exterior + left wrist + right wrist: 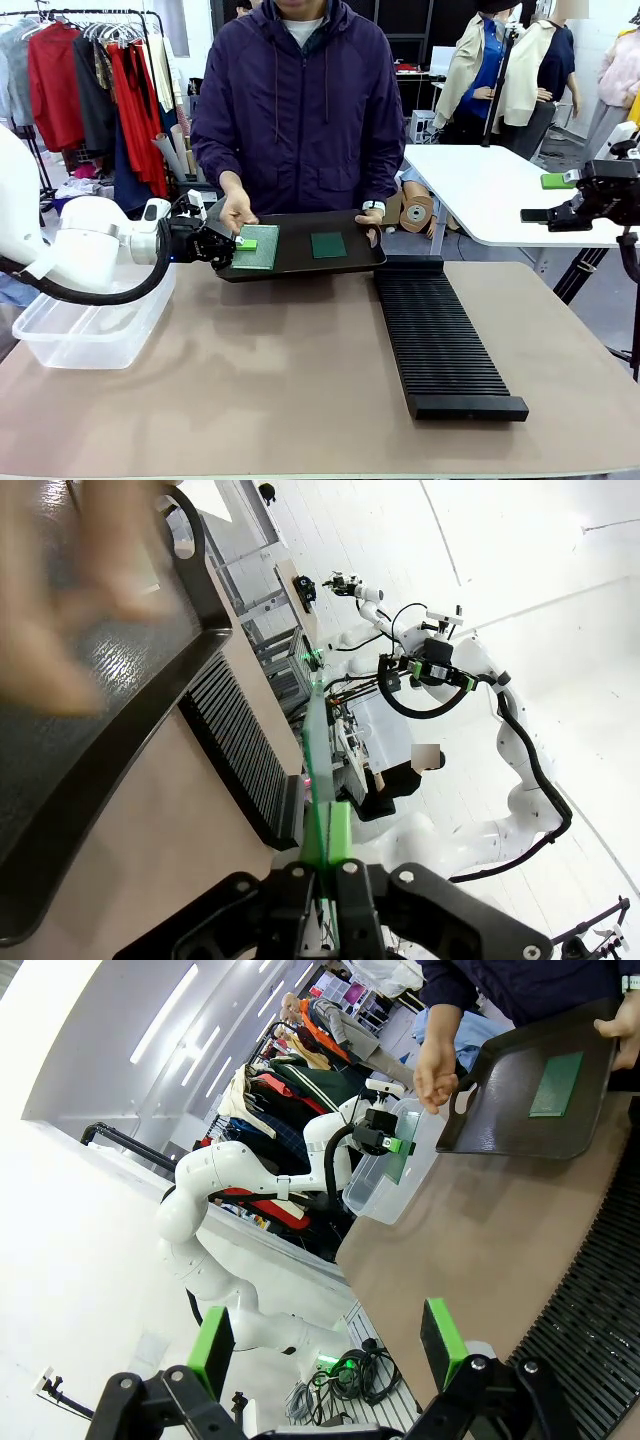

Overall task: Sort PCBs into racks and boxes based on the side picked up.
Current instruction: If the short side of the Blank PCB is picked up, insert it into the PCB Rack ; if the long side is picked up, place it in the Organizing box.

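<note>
Light green board, clamped in our left claw over the tray's left end, points lengthwise away from the grip, the clear tub just to its near left, the rack off right, our right claw open.

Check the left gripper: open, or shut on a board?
Shut on a PCB. The left gripper has its green pads pressed against the thin green board, seen edge-on in the left wrist view.

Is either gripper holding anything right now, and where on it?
The left gripper holds the light green PCB, jaws pinched on one edge; the right gripper is open and empty.
</note>
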{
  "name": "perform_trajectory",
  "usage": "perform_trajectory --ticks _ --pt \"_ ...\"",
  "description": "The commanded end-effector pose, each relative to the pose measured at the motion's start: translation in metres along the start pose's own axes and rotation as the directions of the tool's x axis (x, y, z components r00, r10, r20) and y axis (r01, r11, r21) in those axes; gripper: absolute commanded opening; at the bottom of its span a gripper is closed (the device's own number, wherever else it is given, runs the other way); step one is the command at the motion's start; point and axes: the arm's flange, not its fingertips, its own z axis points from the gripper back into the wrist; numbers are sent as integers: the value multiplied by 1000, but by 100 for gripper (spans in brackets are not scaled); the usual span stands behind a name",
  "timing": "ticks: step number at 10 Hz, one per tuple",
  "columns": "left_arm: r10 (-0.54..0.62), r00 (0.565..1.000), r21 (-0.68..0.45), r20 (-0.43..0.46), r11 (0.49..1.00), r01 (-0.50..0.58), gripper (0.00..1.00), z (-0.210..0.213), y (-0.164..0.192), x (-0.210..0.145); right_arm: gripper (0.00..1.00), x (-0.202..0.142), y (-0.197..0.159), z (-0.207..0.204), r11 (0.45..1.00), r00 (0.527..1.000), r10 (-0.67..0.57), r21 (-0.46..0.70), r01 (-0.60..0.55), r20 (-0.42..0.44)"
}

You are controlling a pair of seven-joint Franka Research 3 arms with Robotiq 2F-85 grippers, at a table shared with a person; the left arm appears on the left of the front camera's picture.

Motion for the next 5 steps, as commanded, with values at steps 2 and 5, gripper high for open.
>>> perform_trajectory --ticks 2,5 --pt "-1 1000 0 -1 1000 1 0 -1 0 0 100 0 1 0 1000 1000 6 6 -6 4" --pt "-1 1000 0 -1 1000 1 0 -1 0 0 100 0 1 0 1000 1000 6 6 -6 4"
